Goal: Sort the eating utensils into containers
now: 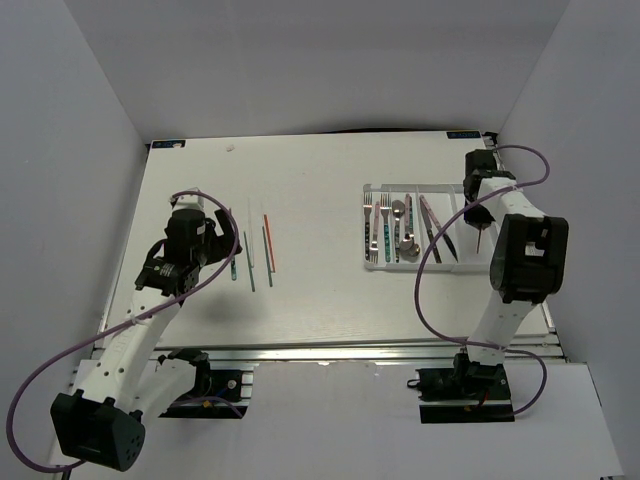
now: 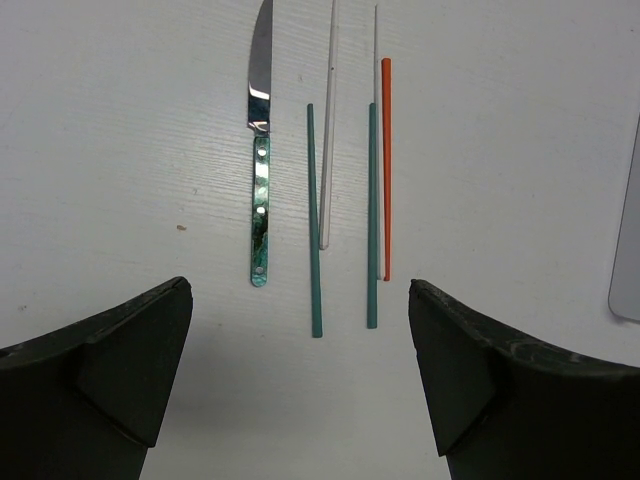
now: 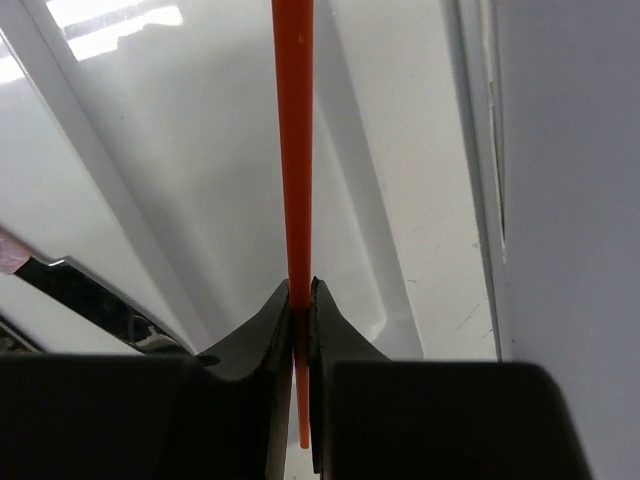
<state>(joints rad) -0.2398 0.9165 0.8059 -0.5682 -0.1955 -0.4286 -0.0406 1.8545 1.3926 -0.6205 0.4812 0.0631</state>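
Sorted, in tray (image 1: 372, 190): forks (image 1: 370, 228), spoons (image 1: 400, 225). Right hand (image 3: 302, 300) pinching red chopstick (image 3: 296, 150) over tray's right side, not yet dropped. Left to sort, on surface (image 1: 320, 300) well left of tray: teal knife (image 2: 260, 215), green chopsticks (image 2: 314, 220), white chopsticks (image 2: 326, 150), second red chopstick (image 2: 386, 170). Left hand (image 2: 300, 290) wide, empty, above them.

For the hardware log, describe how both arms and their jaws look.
Both the left arm and right arm have white links with black joint housings and black bases. A thin purple cable loops along each. The jaws are matte black, wedge-shaped.
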